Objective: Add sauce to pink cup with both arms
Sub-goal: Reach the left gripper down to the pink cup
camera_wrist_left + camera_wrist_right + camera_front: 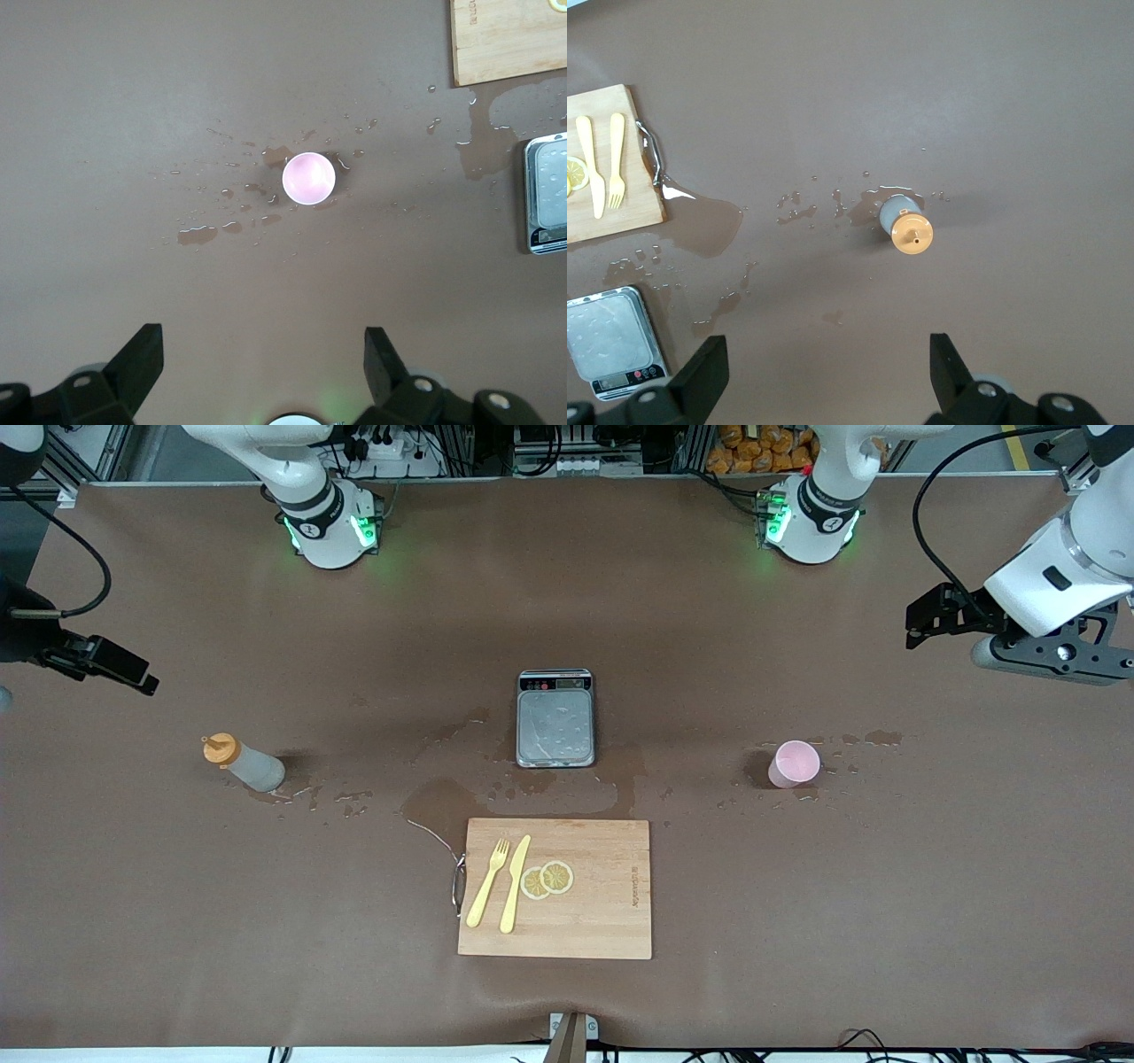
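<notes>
Sauce bottle (244, 763) upright on the bench (177, 921) toward the right arm's end, orange nozzle cap on top, wet patches pooled around its foot. Pink cup (794, 763) upright toward the left arm's end, mouth open, looks empty, droplets scattered around it. Well apart from each other, with a small scale (555, 717) between them and, nearer the front camera, a wooden board (602, 921) carrying a yellow fork (488, 883), a yellow knife (515, 883) and lemon slices (547, 879).

Right claw (824, 376) held high over the bench near the bottle, fingers spread wide, gripping nothing. Left claw (264, 367) likewise high near the cup, fingers wide apart, empty.

Handling, as a judgement: bottle likely soft-walled and light, so a firm pinch would squirt sauce early; best taken across the translucent body at mid-height, below the cap, with only enough pressure to lift. Wet base and wet bench suggest a slippery skin, so a square, centred hold matters. Cup probably very light, thin and slightly tapered, easy to tip or push along the damp surface; best gripped across the wall just below the rim, gently, to avoid crushing or sliding. Nothing lifted yet; both grasps not yet begun.
</notes>
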Controlling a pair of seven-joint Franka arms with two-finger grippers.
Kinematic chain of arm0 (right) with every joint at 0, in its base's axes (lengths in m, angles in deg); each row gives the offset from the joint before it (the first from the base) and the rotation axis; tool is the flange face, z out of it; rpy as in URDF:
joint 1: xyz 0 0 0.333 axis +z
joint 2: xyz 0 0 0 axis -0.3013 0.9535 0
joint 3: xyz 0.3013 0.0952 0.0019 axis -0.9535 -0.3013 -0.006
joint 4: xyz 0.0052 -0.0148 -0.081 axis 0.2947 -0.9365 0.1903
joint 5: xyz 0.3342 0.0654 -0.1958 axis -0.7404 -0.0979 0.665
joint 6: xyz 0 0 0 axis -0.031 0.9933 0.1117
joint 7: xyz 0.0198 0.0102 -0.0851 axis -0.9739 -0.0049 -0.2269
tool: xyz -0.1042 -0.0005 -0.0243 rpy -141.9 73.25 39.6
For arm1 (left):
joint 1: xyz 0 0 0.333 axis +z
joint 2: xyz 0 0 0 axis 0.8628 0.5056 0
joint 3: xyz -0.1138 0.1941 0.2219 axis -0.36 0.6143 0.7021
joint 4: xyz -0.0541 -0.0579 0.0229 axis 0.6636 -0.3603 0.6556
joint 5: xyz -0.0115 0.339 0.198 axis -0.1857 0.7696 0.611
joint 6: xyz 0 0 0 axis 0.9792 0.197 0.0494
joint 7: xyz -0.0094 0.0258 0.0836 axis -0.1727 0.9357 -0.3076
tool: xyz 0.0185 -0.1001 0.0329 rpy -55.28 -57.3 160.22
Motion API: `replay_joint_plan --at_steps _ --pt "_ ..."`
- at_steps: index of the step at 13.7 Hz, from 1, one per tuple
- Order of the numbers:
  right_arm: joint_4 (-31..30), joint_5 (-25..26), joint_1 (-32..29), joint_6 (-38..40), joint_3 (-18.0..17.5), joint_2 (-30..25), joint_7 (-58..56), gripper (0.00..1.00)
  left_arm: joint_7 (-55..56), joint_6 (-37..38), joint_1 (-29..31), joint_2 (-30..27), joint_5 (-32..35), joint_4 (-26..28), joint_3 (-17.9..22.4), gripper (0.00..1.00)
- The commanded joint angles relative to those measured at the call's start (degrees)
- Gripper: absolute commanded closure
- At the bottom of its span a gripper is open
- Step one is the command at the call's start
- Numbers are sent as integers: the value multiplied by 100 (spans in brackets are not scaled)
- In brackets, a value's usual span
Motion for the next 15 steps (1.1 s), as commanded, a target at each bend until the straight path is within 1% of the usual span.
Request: replay_joint_plan --at_steps 1,8,11,15 --pt "-19 77 86 -17 30 -14 -44 0 35 27 29 43 144 -66 -44 0" --pt "-19 200 191 -52 21 -23 -53 0 79 71 64 104 127 -31 -26 0" --pt "-28 375 192 -34 21 -15 -61 0 79 80 64 122 135 13 -35 0" --pt "-10 569 130 -60 39 91 -62 0 79 80 12 122 144 242 -44 0"
